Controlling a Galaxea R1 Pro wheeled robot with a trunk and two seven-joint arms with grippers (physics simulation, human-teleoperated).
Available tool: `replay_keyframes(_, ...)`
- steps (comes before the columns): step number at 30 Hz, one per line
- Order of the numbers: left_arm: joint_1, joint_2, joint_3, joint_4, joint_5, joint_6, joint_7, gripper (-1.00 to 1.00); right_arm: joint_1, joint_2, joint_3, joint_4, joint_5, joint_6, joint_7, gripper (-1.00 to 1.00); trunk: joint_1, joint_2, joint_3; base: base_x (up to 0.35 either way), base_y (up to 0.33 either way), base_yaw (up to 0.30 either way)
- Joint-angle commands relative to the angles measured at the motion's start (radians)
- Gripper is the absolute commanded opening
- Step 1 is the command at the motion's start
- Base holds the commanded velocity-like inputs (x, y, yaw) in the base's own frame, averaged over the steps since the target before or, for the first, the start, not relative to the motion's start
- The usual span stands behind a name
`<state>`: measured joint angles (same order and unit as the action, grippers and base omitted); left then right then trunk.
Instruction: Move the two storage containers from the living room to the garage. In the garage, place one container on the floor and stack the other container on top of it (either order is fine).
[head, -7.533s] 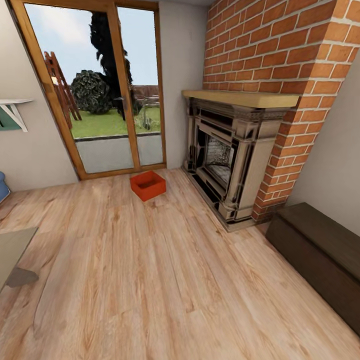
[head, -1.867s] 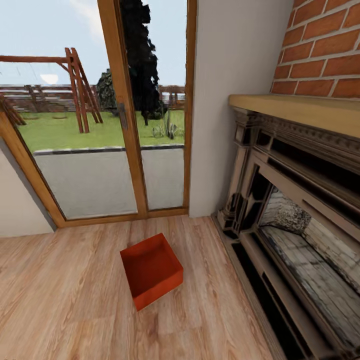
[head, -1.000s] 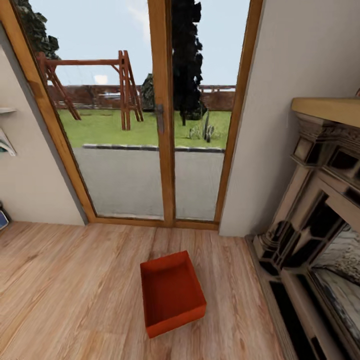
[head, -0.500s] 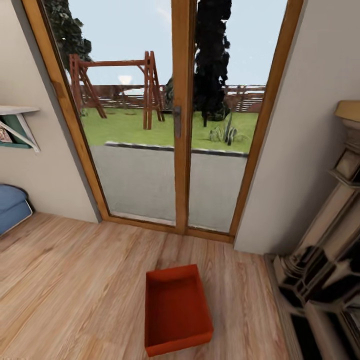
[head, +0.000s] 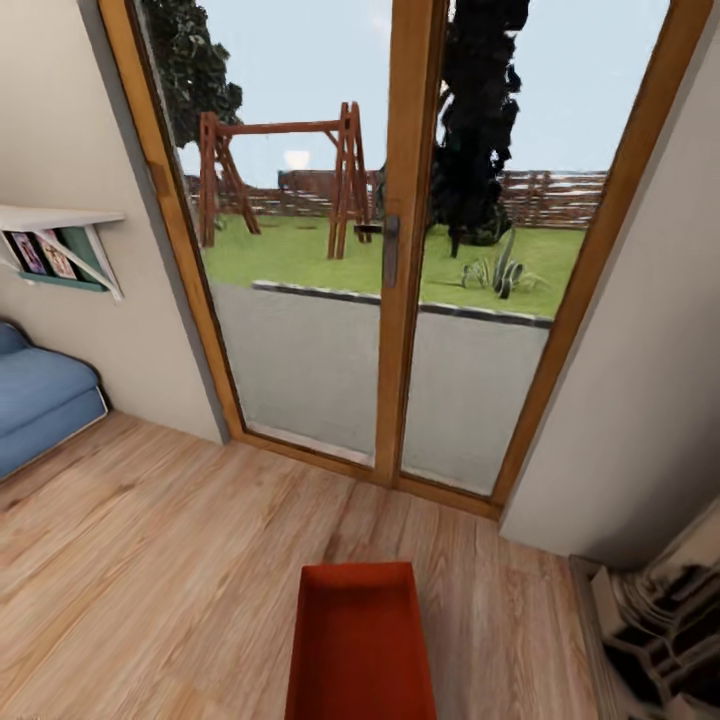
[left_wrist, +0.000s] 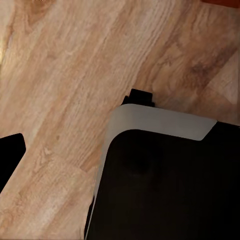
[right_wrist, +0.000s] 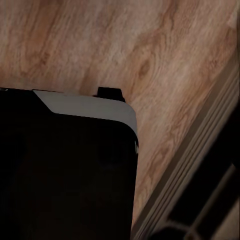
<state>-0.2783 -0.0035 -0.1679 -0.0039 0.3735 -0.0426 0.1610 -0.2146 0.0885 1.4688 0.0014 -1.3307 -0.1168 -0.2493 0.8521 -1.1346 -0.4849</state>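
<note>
Living room, one storage container (head: 362, 645): orange-red open-top bin lying on the wood-plank floor (head: 150, 560), low and central in the head view, cut by that picture's lower edge, its long axis pointing toward the wood-framed glass doors (head: 400, 250). Blue sofa (head: 40, 405) at left, under a wall shelf (head: 60, 245); fireplace surround (head: 665, 635) at right. Wrist views: planks and the robot's dark, grey-edged base (left_wrist: 165, 180) (an orange sliver at the left view's edge). Grippers: opening cannot be told.
</note>
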Motion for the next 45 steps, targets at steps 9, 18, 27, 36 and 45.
replay_keyframes(9,-0.001,0.002,-0.008,0.001,0.008,-0.004,0.004,1.00,0.000,0.000,0.009,0.000,-0.009,-0.003,-0.002,1.00,0.000,0.000,-0.001,0.043,-0.027,0.157)
replay_keyframes(18,-0.001,0.002,-0.009,0.001,0.008,-0.004,0.005,1.00,0.000,-0.001,0.010,0.000,-0.008,-0.003,-0.002,1.00,0.000,0.000,-0.001,0.000,0.000,0.170)
replay_keyframes(27,-0.001,0.005,-0.009,0.001,0.008,-0.003,0.003,1.00,0.000,-0.001,0.010,0.000,-0.008,-0.003,-0.002,1.00,0.000,0.000,-0.001,0.096,-0.070,0.009)
replay_keyframes(36,0.000,0.005,-0.009,0.000,0.008,-0.003,0.004,1.00,0.000,-0.001,0.010,0.000,-0.008,-0.003,-0.002,1.00,0.000,0.000,-0.001,0.170,-0.127,0.000)
replay_keyframes(45,0.000,0.005,-0.009,0.000,0.008,-0.004,0.005,1.00,0.000,-0.001,0.010,0.000,-0.010,-0.002,-0.002,1.00,0.000,0.000,-0.001,0.007,-0.004,-0.023)
